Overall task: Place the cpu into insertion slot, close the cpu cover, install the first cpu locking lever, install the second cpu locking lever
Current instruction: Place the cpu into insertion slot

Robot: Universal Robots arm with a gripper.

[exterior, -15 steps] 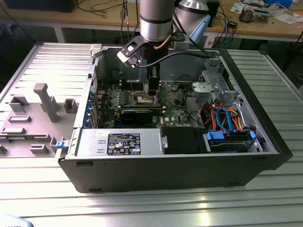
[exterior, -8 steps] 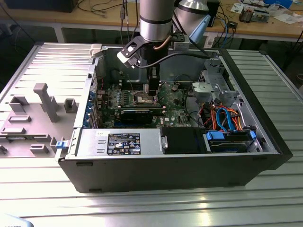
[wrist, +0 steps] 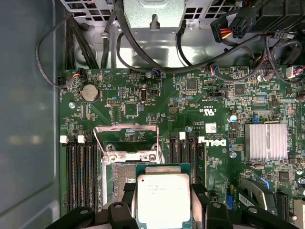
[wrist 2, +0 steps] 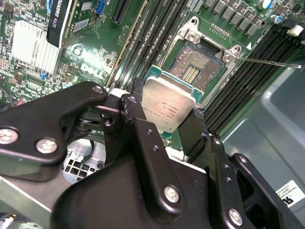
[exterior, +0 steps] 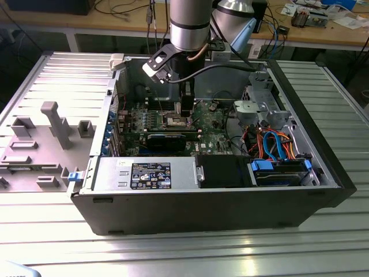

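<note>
the black fingers [wrist 2: 129,107] clench the small flat grey square cpu [wrist 2: 167,106] by two sides, just above the square silver-rimmed insertion slot [wrist 2: 200,69] on the green circuit board [wrist: 95,114]. the thin silver cpu cover [wrist: 128,156] stands open. long black memory slots [wrist: 78,176] crowd both sides. tiny print marks the cpu, too small to read.

In the first wrist view the cpu [wrist: 163,198] was cut off by the picture's edge and covered part of the insertion slot [wrist: 119,172]. In the second wrist view the jaws hid the cpu's side edges. In the exterior view the arm [exterior: 190,23] was cropped at the top, and the slot beneath the jaws was too small to make out.
</note>
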